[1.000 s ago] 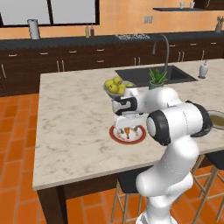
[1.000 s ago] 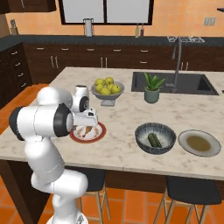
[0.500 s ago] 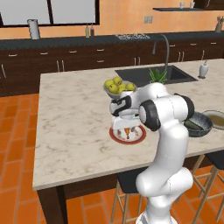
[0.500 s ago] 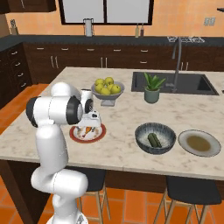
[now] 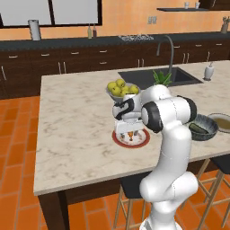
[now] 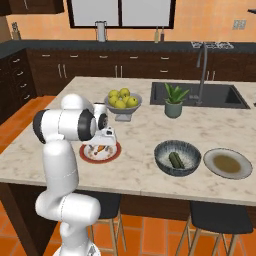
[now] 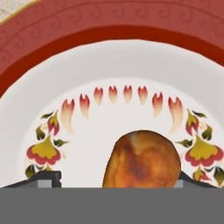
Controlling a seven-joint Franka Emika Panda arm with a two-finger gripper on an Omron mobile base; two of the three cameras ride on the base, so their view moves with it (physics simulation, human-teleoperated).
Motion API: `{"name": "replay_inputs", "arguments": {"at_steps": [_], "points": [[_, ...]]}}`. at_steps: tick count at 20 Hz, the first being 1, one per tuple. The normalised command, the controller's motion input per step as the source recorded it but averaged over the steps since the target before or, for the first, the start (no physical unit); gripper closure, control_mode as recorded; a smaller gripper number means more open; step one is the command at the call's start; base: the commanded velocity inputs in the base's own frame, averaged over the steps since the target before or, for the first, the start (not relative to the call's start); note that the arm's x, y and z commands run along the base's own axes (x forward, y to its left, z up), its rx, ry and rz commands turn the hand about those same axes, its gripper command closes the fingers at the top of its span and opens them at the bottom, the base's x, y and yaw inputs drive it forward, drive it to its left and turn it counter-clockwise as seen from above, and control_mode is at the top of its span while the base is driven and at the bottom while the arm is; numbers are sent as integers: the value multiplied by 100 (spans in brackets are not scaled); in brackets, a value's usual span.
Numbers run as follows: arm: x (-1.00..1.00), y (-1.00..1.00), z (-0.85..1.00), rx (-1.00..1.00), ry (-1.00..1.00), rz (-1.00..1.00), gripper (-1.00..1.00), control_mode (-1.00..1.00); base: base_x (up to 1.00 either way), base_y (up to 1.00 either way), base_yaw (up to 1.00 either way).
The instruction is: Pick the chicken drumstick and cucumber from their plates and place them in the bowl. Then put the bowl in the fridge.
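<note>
Fingers: the two dark tips sit low in the hand view, one on each side of the chicken drumstick point(image 7: 142, 159); the tip at the lower left point(image 7: 41, 179) stands apart from the meat, the other is mostly cut off by the bottom edge.
Gripper state: the gripper point(image 5: 129, 134) has its jaws spread wide around the drumstick; whether either tip touches the meat cannot be told.
Drumstick: golden-brown, lying on the white plate with the red rim point(image 7: 109, 26); its lower part is cut off in the hand view, and in the base views it is a small orange speck under the hand point(image 6: 101, 148).
Red-rimmed plate: flat on the marble counter point(image 5: 72, 130), near its front edge; the hand covers part of it in both base views point(image 6: 115, 152).
Arm: bent down over the plate, its white elbow blocking the counter behind it in the left base view.
Cucumber: a short dark green piece lying inside the bowl point(image 6: 175, 160); in the left base view it is half hidden behind the arm.
Bowl: dark grey, pale inside point(image 6: 162, 150), standing on the counter well to the right of the red-rimmed plate.
Second plate: olive-beige with a pale rim point(image 6: 242, 172), just beside the bowl; cut off at the right edge of the left base view.
Fruit bowl: silver pedestal bowl of yellow fruit point(image 6: 121, 99), behind the red-rimmed plate.
Potted plant: spiky green point(image 6: 173, 96), at the edge of the sink point(image 6: 227, 95).
</note>
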Motion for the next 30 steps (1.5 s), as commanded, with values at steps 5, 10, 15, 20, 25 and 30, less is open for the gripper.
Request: {"name": "replay_inputs", "arguments": {"at_steps": [5,10,15,20,25,30], "points": [[-4,0,-2,0,0,0,100,-100,0,0,0],[-51,-14,21,3,0,0,100,-100,0,0,0],[-94,-43,97,4,-5,-1,100,-100,0,0,0],[-44,-57,76,0,0,1,100,-100,0,0,0],[-23,-85,28,-1,0,16,100,-100,0,0,0],[-5,-93,30,0,0,22,100,-100,0,0,0]]}}
